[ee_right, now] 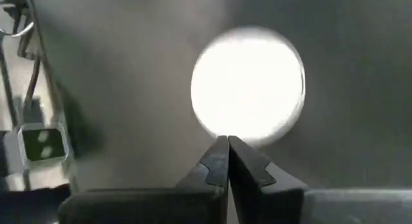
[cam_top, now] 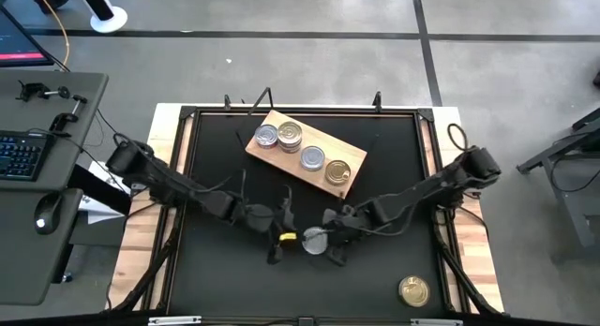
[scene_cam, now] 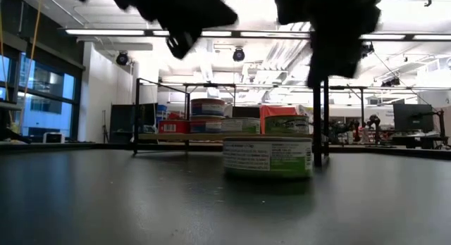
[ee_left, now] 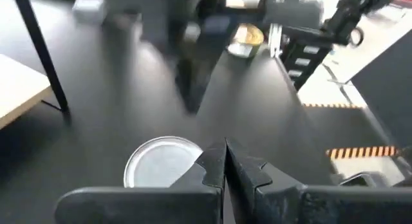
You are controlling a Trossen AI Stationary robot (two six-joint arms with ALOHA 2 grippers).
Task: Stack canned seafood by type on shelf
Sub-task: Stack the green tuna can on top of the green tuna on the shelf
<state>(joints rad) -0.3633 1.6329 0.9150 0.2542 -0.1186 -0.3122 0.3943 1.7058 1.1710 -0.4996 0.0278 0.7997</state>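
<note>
The wooden shelf (cam_top: 305, 153) lies at an angle on the far half of the black table, with several silver- and gold-lidded tins (cam_top: 312, 158) on its top. One silver-lidded tin (cam_top: 316, 240) stands on the table at mid-front and also shows in the low view (scene_cam: 268, 157). My left gripper (cam_top: 286, 234) is shut just left of it, and the tin shows beside its fingers in the left wrist view (ee_left: 161, 165). My right gripper (cam_top: 335, 238) is shut just right of it, with the tin (ee_right: 248, 82) ahead of its tips. In the low view both grippers hang above the tin. A gold-lidded tin (cam_top: 413, 290) stands at the front right.
A thin black frame runs round the table's edge. Light wooden strips (cam_top: 459, 223) flank the black top. A desk with keyboard and mouse (cam_top: 28, 157) stands off the table's left side.
</note>
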